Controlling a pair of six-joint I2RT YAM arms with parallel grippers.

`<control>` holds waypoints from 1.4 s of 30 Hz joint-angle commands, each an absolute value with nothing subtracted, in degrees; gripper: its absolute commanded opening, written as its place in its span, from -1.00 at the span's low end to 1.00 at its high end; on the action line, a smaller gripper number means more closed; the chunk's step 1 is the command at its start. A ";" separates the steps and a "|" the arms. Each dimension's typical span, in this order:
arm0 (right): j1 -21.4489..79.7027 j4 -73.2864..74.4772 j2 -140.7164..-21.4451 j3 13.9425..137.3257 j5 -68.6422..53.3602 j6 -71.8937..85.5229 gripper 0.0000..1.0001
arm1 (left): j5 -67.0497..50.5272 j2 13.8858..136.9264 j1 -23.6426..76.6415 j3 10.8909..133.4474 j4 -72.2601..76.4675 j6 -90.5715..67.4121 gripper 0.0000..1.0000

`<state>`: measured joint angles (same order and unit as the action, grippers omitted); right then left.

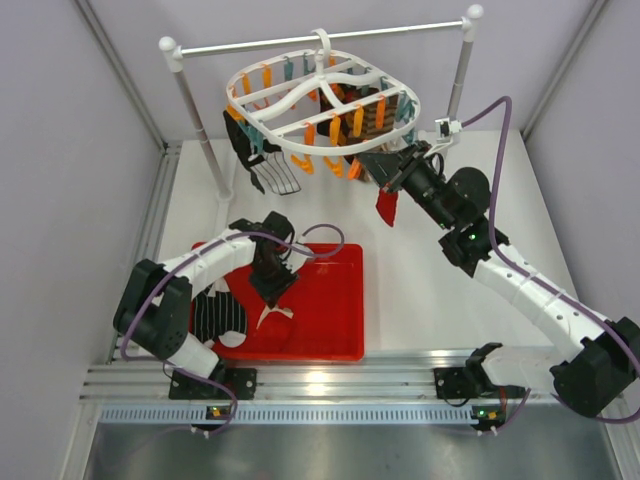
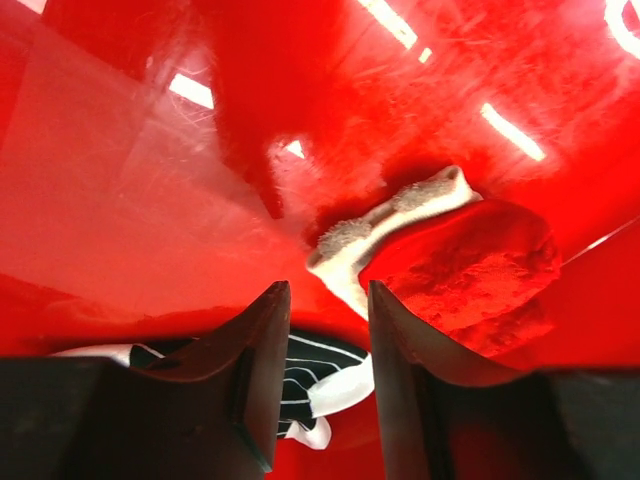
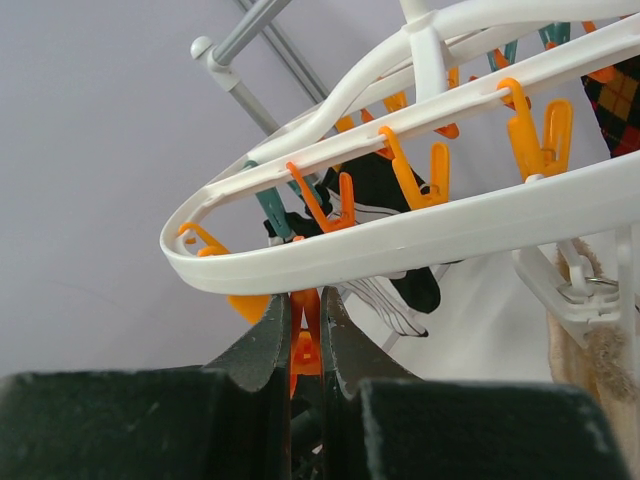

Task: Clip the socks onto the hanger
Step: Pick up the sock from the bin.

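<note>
Left hand [image 2: 325,288], half spread over the red tray [image 2: 150,200], ought to straddle the edge of the white sock [image 2: 385,215] before pinching; right hand [image 3: 305,300] is pinching an orange clip [image 3: 303,352].

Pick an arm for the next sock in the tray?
Left, probably. The left gripper hangs open over the white sock in the red tray; the right gripper is shut on an orange clip.

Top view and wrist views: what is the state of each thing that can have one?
hanger, hung on the rod by its hook.
left gripper, fingers open, empty, over the tray.
right gripper, shut on an orange clip.
tray sock, black striped, lying loose.
red sock, hanging below the right gripper.
black sock, hanging from the hanger.
</note>
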<state>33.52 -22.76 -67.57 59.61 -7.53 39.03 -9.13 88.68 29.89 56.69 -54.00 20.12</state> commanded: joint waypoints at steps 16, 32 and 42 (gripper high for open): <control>32.96 -24.43 -66.53 59.85 -8.70 38.58 -1.00 | -8.87 93.08 29.97 55.55 -50.45 20.92 -0.57; 33.05 -23.91 -65.74 59.68 -8.96 37.88 -1.00 | -0.53 67.78 29.80 62.66 -60.64 21.80 -1.00; 33.05 -23.73 -65.83 60.03 -8.96 37.35 -1.00 | 15.00 55.46 25.59 72.75 -63.46 18.54 -1.00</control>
<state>33.50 -22.70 -67.55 59.61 -7.88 38.41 6.33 58.02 27.55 67.07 -62.33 19.70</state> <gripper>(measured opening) 0.058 0.011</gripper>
